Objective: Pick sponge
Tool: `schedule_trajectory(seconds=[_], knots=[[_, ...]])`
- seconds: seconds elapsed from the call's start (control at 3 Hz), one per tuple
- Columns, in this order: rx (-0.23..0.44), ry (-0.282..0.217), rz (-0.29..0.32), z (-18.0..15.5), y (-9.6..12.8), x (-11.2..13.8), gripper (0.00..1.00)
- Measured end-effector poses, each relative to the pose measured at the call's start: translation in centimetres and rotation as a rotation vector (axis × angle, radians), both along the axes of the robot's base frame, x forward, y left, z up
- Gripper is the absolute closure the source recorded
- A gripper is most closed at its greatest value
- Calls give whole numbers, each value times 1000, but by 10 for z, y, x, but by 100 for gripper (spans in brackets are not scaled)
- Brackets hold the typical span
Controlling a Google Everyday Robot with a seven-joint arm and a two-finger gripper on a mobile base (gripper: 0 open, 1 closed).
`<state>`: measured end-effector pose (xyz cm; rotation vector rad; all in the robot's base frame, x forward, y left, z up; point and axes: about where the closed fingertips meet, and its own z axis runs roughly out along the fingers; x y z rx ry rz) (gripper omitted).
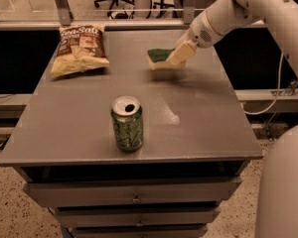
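The sponge [159,56], dark green on top over pale yellow foam, is at the far middle-right of the grey table [198,118]. My gripper [178,54] comes in from the upper right and its pale fingers [181,51] are closed over the sponge's right end. The sponge sits tilted and seems slightly off the tabletop, with a faint shadow under it. The sponge's right end is hidden behind the fingers.
A chip bag [80,49] lies at the far left of the table. A green drink can [127,124] stands upright near the front middle. Drawers [134,195] are below the tabletop. My white arm and base [285,182] fill the right side.
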<state>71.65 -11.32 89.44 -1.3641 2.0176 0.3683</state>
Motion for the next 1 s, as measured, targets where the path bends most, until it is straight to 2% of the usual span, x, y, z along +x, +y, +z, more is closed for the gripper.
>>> schedule_trajectory(seconds=[0.33,0.67,1.0], knots=[[89,-21,-4,40,-1,-30,100],[162,-58,-59,69,-13,-50,100],[167,-64,-67,72,-17,-52,100]])
